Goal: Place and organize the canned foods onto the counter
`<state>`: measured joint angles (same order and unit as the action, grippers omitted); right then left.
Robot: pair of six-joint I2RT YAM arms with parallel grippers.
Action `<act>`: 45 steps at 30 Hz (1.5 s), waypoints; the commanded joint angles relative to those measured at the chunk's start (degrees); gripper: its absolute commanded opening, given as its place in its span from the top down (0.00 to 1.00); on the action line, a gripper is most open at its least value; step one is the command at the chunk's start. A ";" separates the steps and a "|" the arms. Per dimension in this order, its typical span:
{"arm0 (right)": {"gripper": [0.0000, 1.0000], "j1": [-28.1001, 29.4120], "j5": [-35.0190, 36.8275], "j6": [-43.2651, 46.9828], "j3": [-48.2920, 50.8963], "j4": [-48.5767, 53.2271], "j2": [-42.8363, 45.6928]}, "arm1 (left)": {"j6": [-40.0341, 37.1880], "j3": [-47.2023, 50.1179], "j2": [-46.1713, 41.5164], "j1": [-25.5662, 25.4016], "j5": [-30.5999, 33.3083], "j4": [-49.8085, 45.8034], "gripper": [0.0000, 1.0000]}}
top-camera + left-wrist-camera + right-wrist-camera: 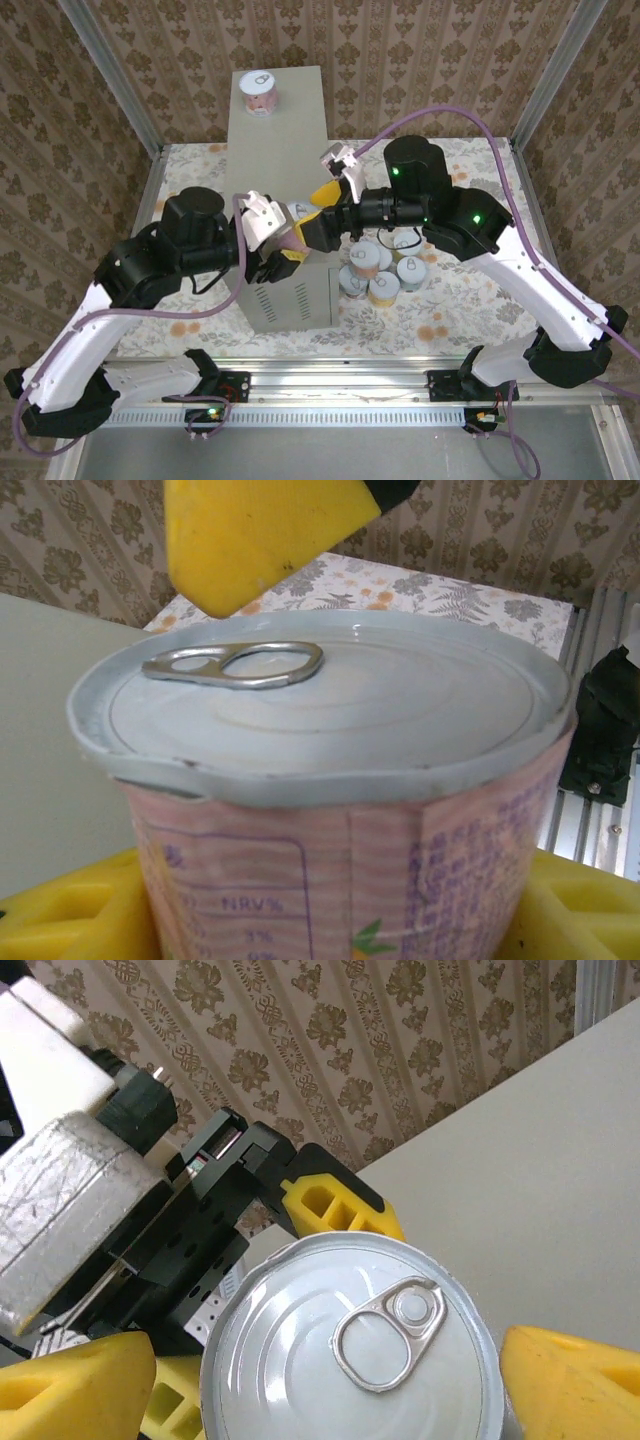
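Crowded over the near half of the counter [285,140], both arms meeting above its flat top. Off to the right on the floral floor surface [440,305], a huddle of loose cans [378,268] just beside the box's side wall. At the far end of the top, one pink can [260,92] standing upright alone. Clamped low on a pink-labelled can [350,710] by the yellow pads [70,920] of the left gripper [320,915], upright over the counter's near part; touching the top or not, impossible to tell. Spread wide around that same can, the right gripper [330,1385], its fingers [570,1380] clear of the rim, one hanging just over the lid in the left wrist view. White lid, pull tab lying flat, rim slightly uneven at the front; pale pink striped label with purple print.
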<state>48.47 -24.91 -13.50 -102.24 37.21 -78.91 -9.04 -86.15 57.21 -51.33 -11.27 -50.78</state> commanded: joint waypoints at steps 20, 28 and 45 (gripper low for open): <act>0.13 3.58 3.71 -1.39 1.25 -5.00 -3.78 | 2.65 2.04 -3.50 2.99 -4.37 9.55 0.48; 0.26 3.62 7.22 -1.38 -1.08 -5.71 -5.14 | 2.61 2.65 -4.12 4.34 -5.00 9.66 0.38; 0.29 -5.93 16.77 5.90 -30.96 10.19 -24.36 | 1.20 2.39 -8.26 7.69 0.75 6.94 0.00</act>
<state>42.57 -12.69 -11.05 -125.45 44.07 -100.27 -6.68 -82.89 49.25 -44.16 -11.92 -43.29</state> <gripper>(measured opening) 0.757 0.999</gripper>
